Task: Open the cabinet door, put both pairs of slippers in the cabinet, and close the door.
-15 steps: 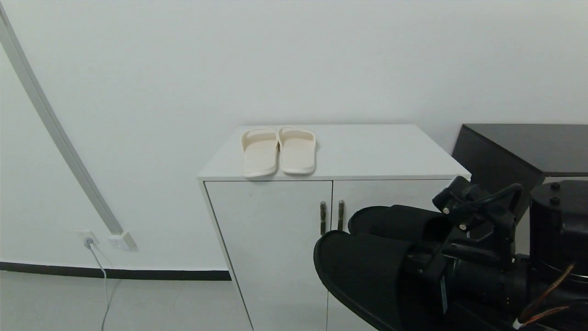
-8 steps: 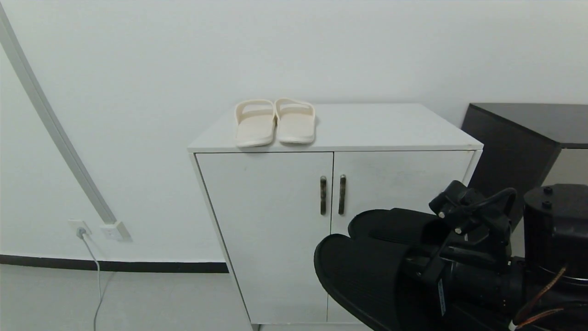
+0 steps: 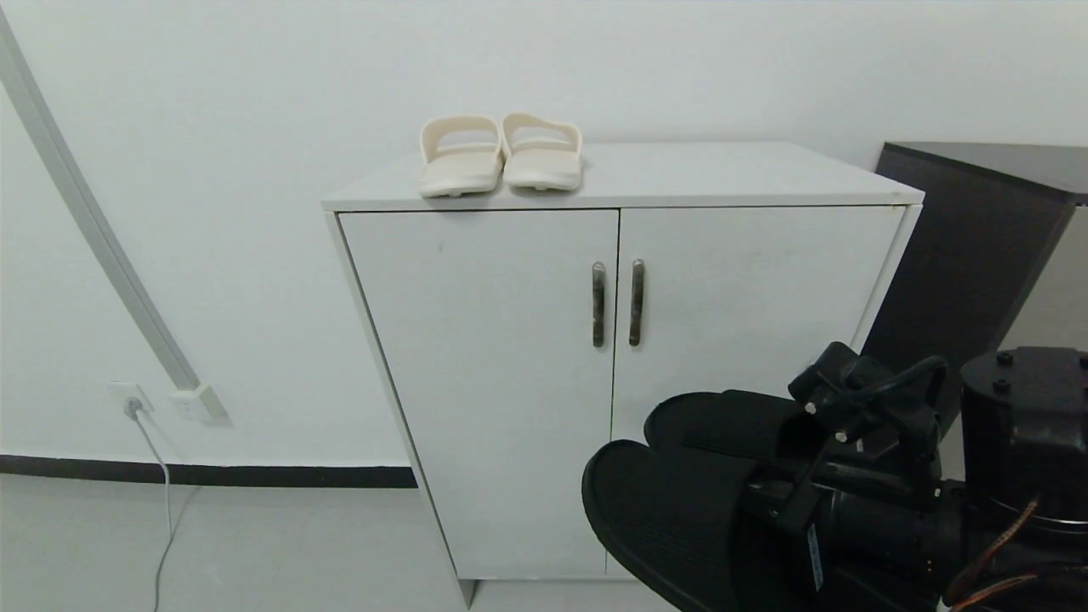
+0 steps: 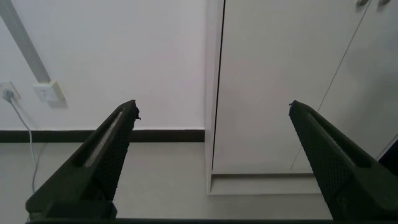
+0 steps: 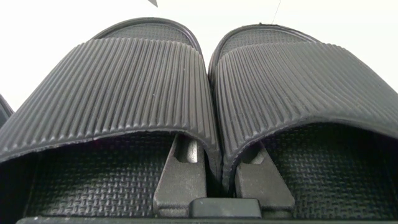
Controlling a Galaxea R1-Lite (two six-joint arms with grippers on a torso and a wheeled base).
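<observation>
A white two-door cabinet (image 3: 510,382) stands against the wall with both doors closed and two dark handles (image 3: 598,304) at the centre seam. A cream pair of slippers (image 3: 501,155) lies on its top near the left front edge. My right gripper (image 3: 778,493) sits low at the right, in front of the right door, shut on a black pair of slippers (image 3: 680,501) by their inner sides; its fingers (image 5: 180,180) reach under the ribbed straps (image 5: 124,87). My left gripper (image 4: 211,112) is open, facing the cabinet's lower left corner (image 4: 214,180).
A dark piece of furniture (image 3: 969,255) stands just right of the cabinet. A wall socket with a cable (image 3: 132,408) and a slanted grey conduit (image 3: 76,212) are on the wall at the left. Bare floor lies left of the cabinet.
The head camera has dropped, so the cabinet now shows higher and more face-on. The right gripper keeps its hold on the black slippers.
</observation>
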